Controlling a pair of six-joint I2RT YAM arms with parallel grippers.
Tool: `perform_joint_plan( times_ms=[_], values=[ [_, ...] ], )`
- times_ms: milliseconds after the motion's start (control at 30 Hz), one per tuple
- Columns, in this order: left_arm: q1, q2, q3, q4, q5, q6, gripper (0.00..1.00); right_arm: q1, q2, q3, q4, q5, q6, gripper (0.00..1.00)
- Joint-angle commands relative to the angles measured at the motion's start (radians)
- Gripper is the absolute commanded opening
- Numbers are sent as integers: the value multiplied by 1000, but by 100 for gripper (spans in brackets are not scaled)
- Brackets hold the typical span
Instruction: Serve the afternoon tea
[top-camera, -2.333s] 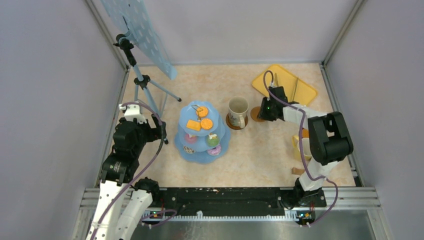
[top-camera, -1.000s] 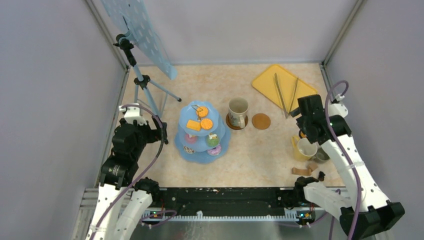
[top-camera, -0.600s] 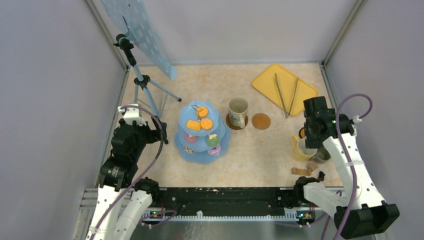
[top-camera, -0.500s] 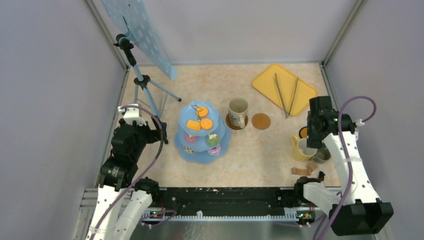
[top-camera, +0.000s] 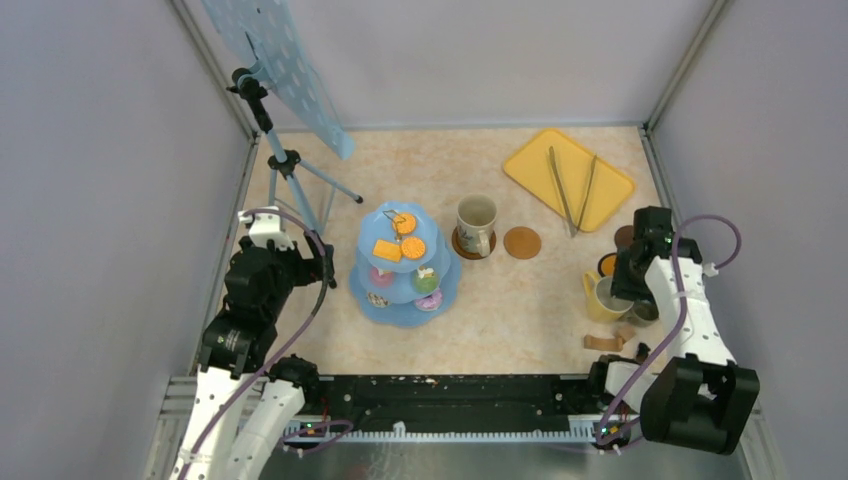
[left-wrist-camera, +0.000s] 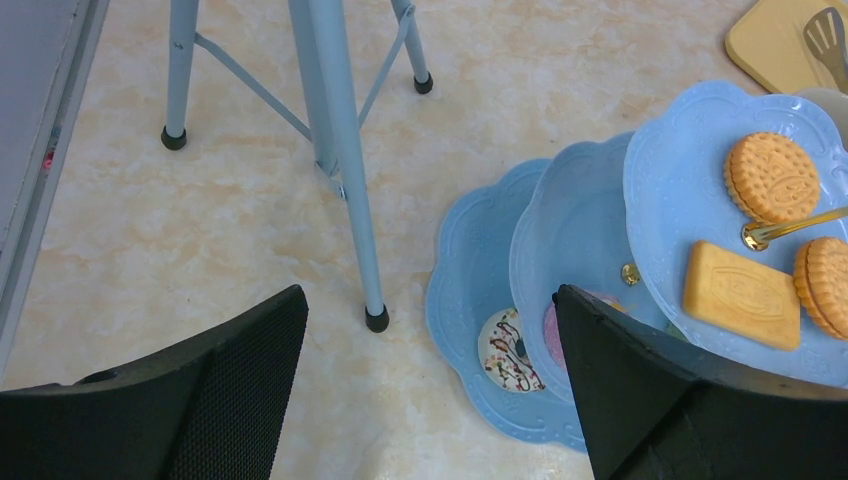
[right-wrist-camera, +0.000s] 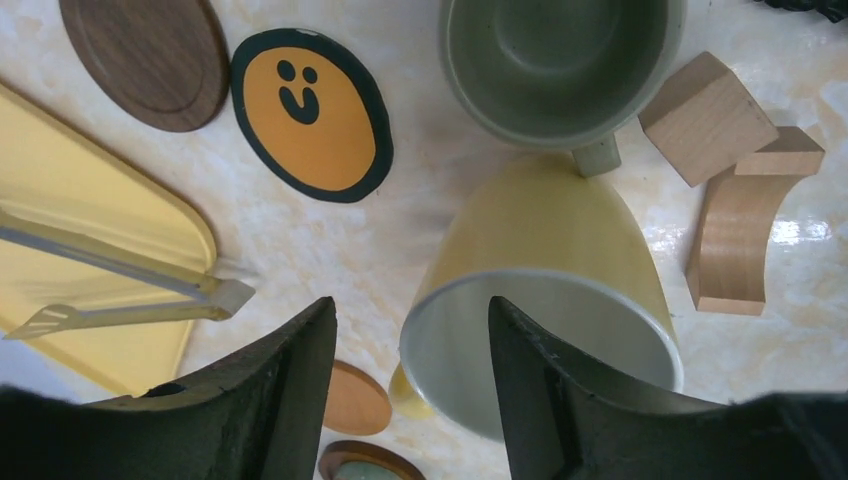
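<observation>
**1. R gripper** (right-wrist-camera: 410, 325): hanging over yellow mug (right-wrist-camera: 545, 290), lower right of overhead view. Jaws are standing roughly half apart and straddling the mug's wall nr the handle, w/ one finger outside and the other over the inside. Bare table (top-camera: 500, 320) is showing btwn the outer finger and the mug wall. No squeeze visible.

**2. Yellow mug:** standing upright on the table. The handle of the grey mug (right-wrist-camera: 560, 60) is meeting its side.

**3. Smiley coaster** (right-wrist-camera: 312, 112) **& brown coaster** (right-wrist-camera: 145, 55): lying flat just beside each other, upper left of R wrist view, carrying nothing.

**4. Wood blocks** (right-wrist-camera: 705, 115): lying at right edge of R wrist view, near both mugs.

**5. Beige mug** (top-camera: 476, 222): sitting on its coaster (top-camera: 462, 248), ctr of overhead view. A spare coaster (top-camera: 521, 242) is lying just to its right.

**6. Blue tiered stand** (top-camera: 405, 318): standing ctr-left of overhead view. Orange biscuits (left-wrist-camera: 770, 177) are lying on the top tier, donuts (left-wrist-camera: 508, 350) on the btm tier.

**7. L gripper** (left-wrist-camera: 430, 300): hovering left of the stand, jaws wide apart, gripping nothing.

**8. Yellow tray** (top-camera: 610, 190): lying upper right of overhead view, w/ tongs (top-camera: 572, 188) resting on it.

**9. Tripod** (top-camera: 285, 165): standing upper left of overhead view.
</observation>
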Motion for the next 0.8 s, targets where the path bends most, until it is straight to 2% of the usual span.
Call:
perform_joint_plan(
  times_ms=[0,167,300,400,467,500,667,767],
  values=[
    [-2,9,9,35,-10,-4,99,-44,42,-29,112,-40,-28,55],
    [-2,6,9,35,-12,-4,99,-49,62,-49,132,-70,-41,47],
    [-2,1,8,35,-12,-4,99,-49,54,-53,106,-89,-75,27],
    [-4,-4,8,37,-11,-3,99,-49,36,-41,64,-75,-123,18],
    [-5,-8,6,38,-9,-1,99,-49,20,-36,44,-73,-160,5],
    [-6,-10,5,38,-8,-1,99,-49,14,-31,31,-73,-175,2],
    [-6,-18,7,38,-13,-2,99,-43,4,48,15,-115,-347,0],
    [-7,-18,6,40,-8,-1,99,60,12,128,61,-75,-505,0]
  ],
)
